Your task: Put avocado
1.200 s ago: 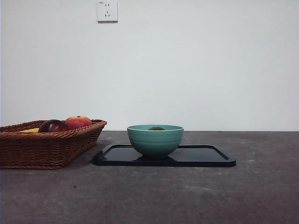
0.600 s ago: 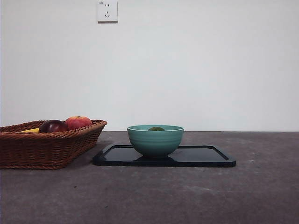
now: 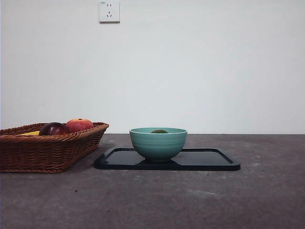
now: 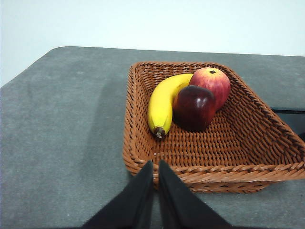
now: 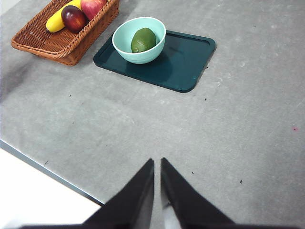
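Avocado point(image 5: 143, 40) lies in bowl point(image 5: 125, 48); both claws point(image 4: 155, 168) point(image 5: 157, 164) closed, raised, empty.

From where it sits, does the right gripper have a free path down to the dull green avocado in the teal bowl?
Probably yes. The avocado lies uncovered in the open teal bowl on the dark tray, with only bare table between it and the right gripper, whose jaws are shut and must open first.

Fruit basket and bowl on tray

Left, a wicker basket point(image 3: 47, 152) holds a banana point(image 4: 162, 102), maroon fruit point(image 3: 53, 129) and red-orange fruit point(image 3: 79, 125); right of it, a teal bowl point(image 3: 158, 144) stands on a dark tray point(image 3: 209, 160).
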`<action>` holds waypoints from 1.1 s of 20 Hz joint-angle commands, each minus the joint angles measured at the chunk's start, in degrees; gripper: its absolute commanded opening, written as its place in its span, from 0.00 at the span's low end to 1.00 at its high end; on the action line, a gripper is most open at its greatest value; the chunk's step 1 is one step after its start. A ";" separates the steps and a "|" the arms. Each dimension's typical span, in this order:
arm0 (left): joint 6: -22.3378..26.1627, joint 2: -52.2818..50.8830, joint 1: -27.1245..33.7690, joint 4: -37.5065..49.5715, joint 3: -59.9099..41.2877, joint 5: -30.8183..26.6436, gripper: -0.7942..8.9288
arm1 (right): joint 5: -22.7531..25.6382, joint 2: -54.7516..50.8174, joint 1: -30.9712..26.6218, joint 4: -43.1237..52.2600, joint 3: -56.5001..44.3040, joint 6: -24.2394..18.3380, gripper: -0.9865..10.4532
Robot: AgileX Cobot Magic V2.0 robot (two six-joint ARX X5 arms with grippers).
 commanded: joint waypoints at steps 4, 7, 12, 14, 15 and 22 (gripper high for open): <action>0.44 -0.07 0.11 -0.42 -1.25 -0.24 0.10 | 0.04 0.02 -0.55 0.48 0.28 0.04 0.10; 0.46 -0.07 0.11 -0.42 -1.25 -0.24 0.10 | 5.44 -1.11 -8.28 6.56 -1.90 -8.15 0.10; 0.44 -0.07 0.11 -0.42 -1.25 -0.26 0.10 | 1.97 -9.18 -26.29 38.36 -21.24 -19.67 0.10; 0.46 -0.07 0.11 -0.42 -1.25 -0.24 0.10 | -1.66 -12.04 -32.13 48.63 -30.27 -20.59 0.10; 0.44 -0.07 0.11 -0.42 -1.25 -0.24 0.10 | -3.50 -13.18 -35.08 54.10 -35.10 -20.65 0.10; 0.44 -0.07 0.11 -0.42 -1.25 -0.26 0.10 | -9.70 -16.76 -44.50 67.54 -51.25 -20.87 0.10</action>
